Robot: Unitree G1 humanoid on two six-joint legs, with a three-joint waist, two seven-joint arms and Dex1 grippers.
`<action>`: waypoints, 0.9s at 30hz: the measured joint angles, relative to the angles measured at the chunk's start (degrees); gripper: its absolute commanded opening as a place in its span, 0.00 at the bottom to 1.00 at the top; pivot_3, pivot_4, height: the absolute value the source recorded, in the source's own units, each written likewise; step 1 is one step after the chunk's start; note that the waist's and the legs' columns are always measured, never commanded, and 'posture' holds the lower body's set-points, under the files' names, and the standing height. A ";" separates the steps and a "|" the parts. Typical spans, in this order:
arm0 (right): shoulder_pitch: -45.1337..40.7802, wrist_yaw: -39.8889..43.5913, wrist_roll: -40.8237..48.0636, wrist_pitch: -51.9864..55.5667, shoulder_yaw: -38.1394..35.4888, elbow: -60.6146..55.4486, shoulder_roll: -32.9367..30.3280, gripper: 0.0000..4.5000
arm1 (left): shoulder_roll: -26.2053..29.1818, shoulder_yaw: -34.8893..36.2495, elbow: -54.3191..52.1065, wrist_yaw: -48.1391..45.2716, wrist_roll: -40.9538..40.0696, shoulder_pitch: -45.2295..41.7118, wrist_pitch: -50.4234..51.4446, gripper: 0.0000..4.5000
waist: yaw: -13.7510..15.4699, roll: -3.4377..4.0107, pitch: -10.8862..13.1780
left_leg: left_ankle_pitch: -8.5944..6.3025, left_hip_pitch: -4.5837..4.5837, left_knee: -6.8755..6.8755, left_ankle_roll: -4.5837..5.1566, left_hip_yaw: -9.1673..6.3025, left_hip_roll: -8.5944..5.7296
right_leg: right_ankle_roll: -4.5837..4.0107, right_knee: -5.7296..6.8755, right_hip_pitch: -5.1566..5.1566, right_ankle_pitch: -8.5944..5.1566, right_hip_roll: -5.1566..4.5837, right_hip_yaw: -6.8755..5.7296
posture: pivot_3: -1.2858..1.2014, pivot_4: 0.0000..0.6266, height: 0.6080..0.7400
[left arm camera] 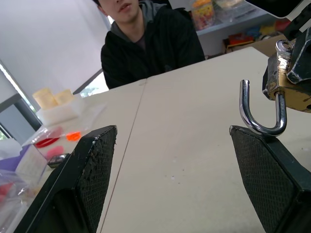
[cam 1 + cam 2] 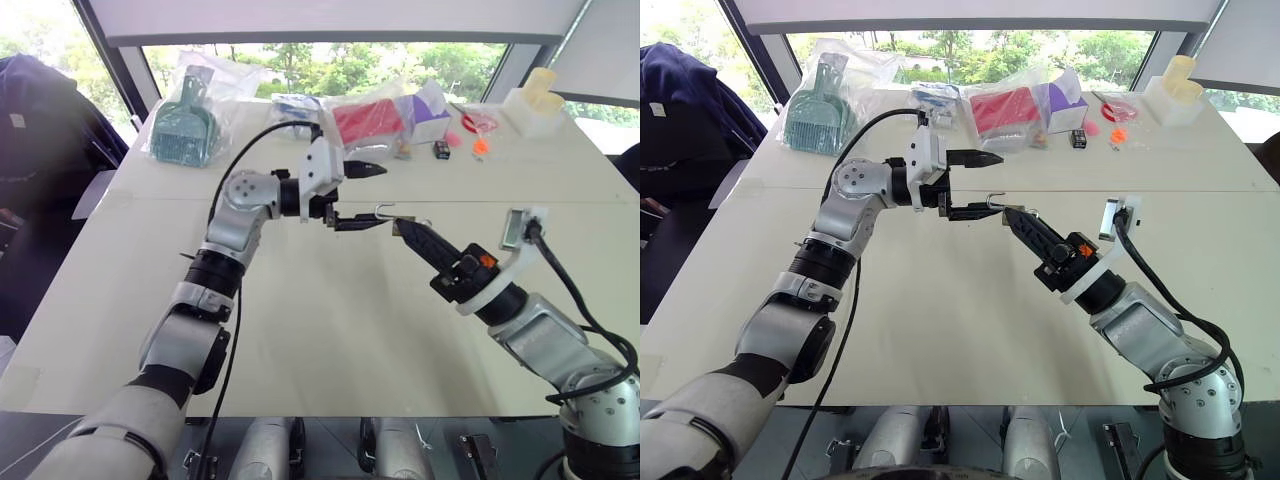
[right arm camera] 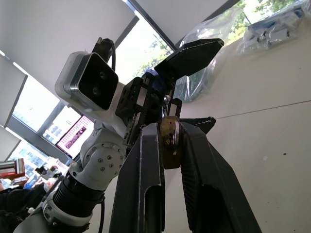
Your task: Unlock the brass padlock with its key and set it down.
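Observation:
My right gripper is shut on the brass padlock, holding it above the middle of the table. The padlock's silvery shackle hangs open like a hook, one end free. My left gripper stands open and level, its fingers pointing at the padlock from the left. Its lower finger sits right under the bend of the shackle, touching or nearly touching it. A small silvery piece juts from the padlock's body; I cannot tell whether it is the key.
Along the table's far edge lie a bagged teal brush, a bagged red item, a small black box, orange bits and a white container. A person in a dark hoodie sits past one end of the table.

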 measured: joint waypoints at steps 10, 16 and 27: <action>-0.17 -4.24 -2.51 1.63 2.59 5.21 0.33 0.00 | 8.19 -0.32 -3.94 -3.20 0.11 7.34 10.62 0.85 | -1.36 0.01 0.00 | 0.00 0.02 -0.06 -0.01 0.00 0.03 | 0.00 0.06 -0.03 0.00 0.02 0.00 | 0.52 0.24 0.96; -5.31 -5.43 -5.07 5.74 6.76 19.50 4.38 0.00 | 13.40 1.44 -24.47 -1.62 -7.28 17.71 32.72 0.85 | -1.81 0.04 0.03 | 0.01 0.00 -0.02 -0.03 -0.01 0.00 | 0.00 0.02 -0.01 0.00 -0.01 0.04 | 0.52 0.24 0.96; -17.77 3.61 -19.24 12.93 7.74 39.46 5.10 0.76 | 14.80 3.82 -38.37 9.89 -10.18 26.43 43.36 0.86 | -1.63 0.13 0.07 | 0.09 0.02 -0.07 -0.17 -0.01 0.00 | 0.00 0.07 -0.02 0.00 0.05 0.03 | 0.52 0.24 0.96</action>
